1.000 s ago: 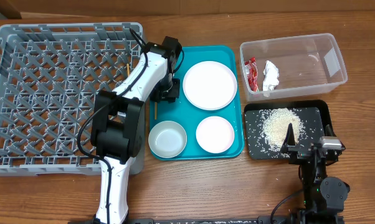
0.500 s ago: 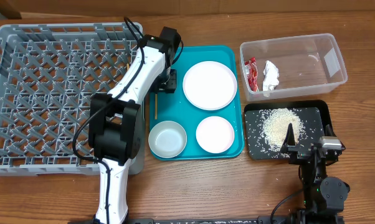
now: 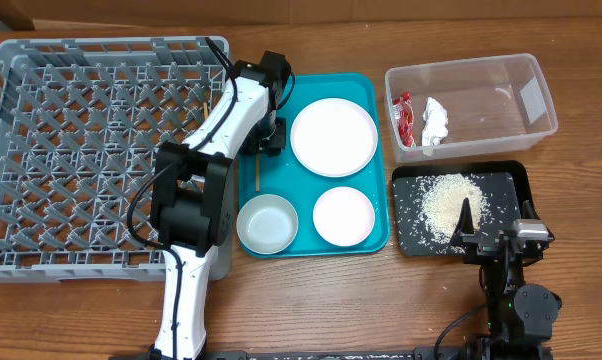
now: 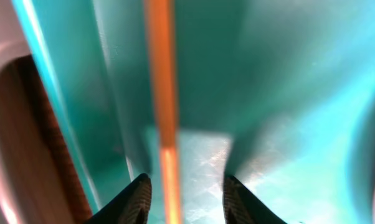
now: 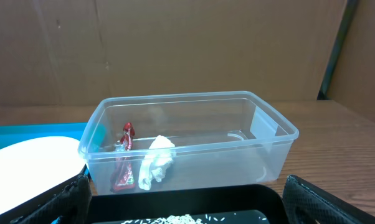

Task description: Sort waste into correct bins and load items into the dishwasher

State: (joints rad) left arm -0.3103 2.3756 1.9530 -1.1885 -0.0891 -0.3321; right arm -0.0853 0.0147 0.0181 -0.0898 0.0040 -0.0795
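Between the last two overhead views the left tool (image 3: 271,140) has come back down a little along the left edge of the teal tray (image 3: 376,85), and the wooden chopstick (image 3: 256,172) now lies slightly further in from that edge. In the left wrist view the tool's two dark tips stand apart with the blurred chopstick (image 4: 164,93) running between them, nearer the left tip. The tool is part open and straddles the stick rather than pinching it, so it has hold of nothing. That suggests a pick-up being lined up, with closing on the stick as the likely next need. Two chopsticks can be made out, one on the tray and one in the rack. The large plate (image 3: 333,137), smaller plate (image 3: 343,215) and bowl (image 3: 267,223) sit on the tray, and the grey dish rack (image 3: 81,150) beside it holds none of them, but loading has begun. The red wrapper (image 3: 402,118) and white tissue (image 3: 434,122) already lie in the clear tub (image 3: 501,95), so the sorting looks done. The right tool (image 5: 190,205) is spread wide and empty, facing the tub over the black tray (image 3: 506,180) of rice on the wooden surface (image 3: 311,300).
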